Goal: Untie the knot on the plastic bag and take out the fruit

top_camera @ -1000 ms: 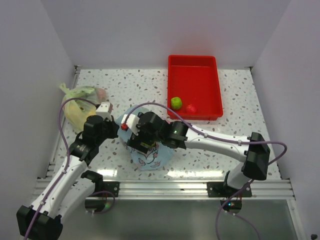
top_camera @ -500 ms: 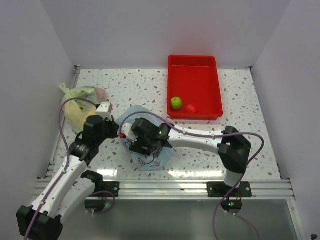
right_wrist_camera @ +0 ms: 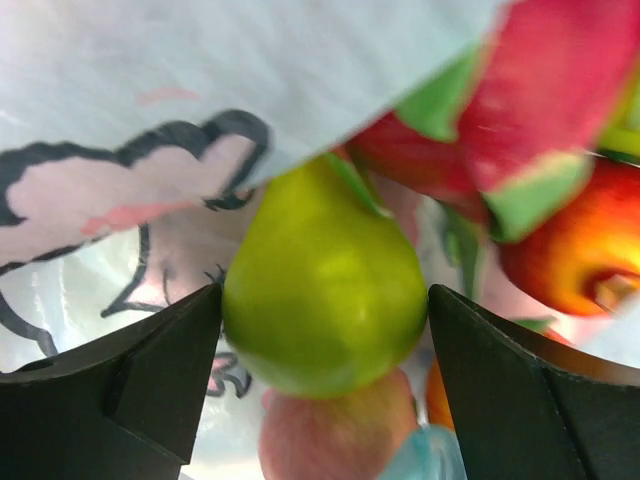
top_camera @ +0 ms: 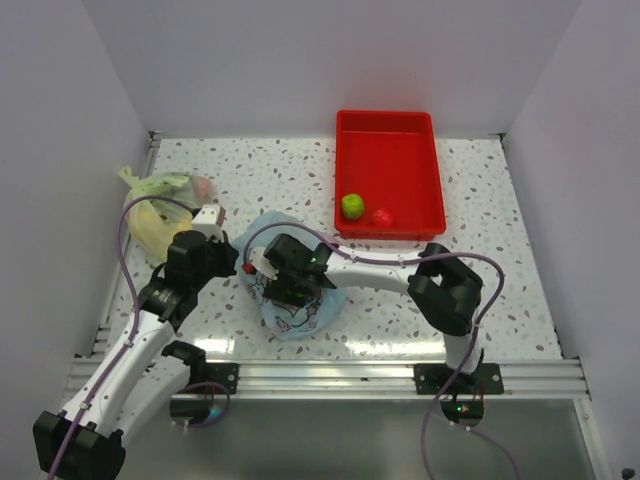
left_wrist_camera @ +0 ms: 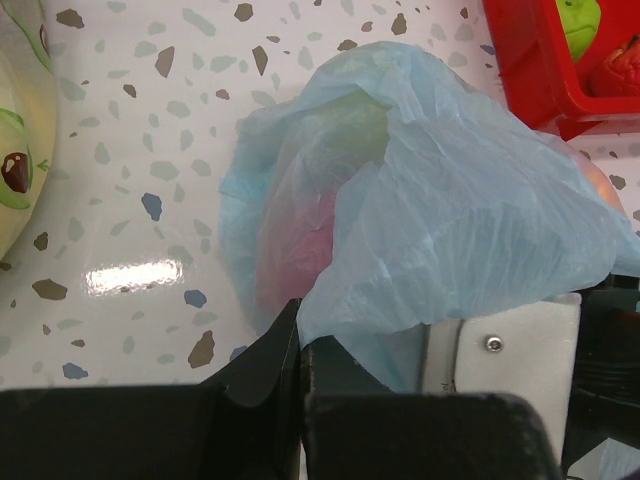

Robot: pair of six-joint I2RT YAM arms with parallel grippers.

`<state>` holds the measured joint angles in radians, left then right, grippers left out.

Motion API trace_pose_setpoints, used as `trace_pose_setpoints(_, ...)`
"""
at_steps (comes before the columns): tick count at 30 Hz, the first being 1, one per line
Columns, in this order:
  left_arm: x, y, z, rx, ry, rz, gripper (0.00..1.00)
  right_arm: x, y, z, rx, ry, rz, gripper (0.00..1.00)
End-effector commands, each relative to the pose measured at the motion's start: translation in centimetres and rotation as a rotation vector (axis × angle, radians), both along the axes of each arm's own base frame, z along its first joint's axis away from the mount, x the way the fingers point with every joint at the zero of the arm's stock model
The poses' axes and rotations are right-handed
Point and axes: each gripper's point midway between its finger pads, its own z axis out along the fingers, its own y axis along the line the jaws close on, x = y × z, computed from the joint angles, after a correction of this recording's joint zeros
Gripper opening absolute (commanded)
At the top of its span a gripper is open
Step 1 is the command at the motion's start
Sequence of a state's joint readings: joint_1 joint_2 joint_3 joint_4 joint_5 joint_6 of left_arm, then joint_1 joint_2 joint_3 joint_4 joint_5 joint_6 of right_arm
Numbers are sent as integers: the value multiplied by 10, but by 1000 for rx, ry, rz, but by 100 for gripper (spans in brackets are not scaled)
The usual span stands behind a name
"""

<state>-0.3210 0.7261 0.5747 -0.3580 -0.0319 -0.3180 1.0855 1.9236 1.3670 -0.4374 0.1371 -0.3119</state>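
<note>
Right wrist view: the right gripper has its jaws spread wide with a green pear between them. Each black fingertip sits just at the pear's side, and whether they press on it cannot be told. More fruit crowds round the pear: a red-and-orange one to the right, a pink one with green tips above, a pinkish one beneath. Across the top left hangs the film of the plastic bag, thin, pale blue and see-through, printed with black cartoon outlines and pink patches. In the left wrist view the left gripper is clenched, its jaws together on a fold of the bag's edge. From there the film rises in a crumpled peak, with faint pink and green shapes showing through it. From the top external view the bag lies close to the near edge of the table, left of the middle, with the right arm reaching into it from the right and the left gripper at its left side. A red tray sits toward the far edge, right of the middle, with a small green fruit and a small red fruit at its near end. A yellow-green bag rests by the left edge.
</note>
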Motion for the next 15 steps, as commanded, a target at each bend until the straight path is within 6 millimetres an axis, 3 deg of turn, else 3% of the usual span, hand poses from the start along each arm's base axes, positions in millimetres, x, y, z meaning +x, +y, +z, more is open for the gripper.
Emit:
trace_pose_setpoints(1,5,-1,8,2,-39,-16,0,-3,14,-4,40,28,33,85)
trace_pose_setpoints(6,5,-1,8,1,-39,-16,0,-10,17,-7,65,64,34,76)
trace_pose_setpoints(11,5,-2,8,1,-37,-17,0,-17,17,6,104,80,38,51)
trace_pose_setpoints(14,5,-2,8,2,-37,-18,0,-20,15,27,149,70,41,34)
trace_pose_setpoints(15,5,-2,7,2,-36,-18,0,-21,14,32,158,69,42,33)
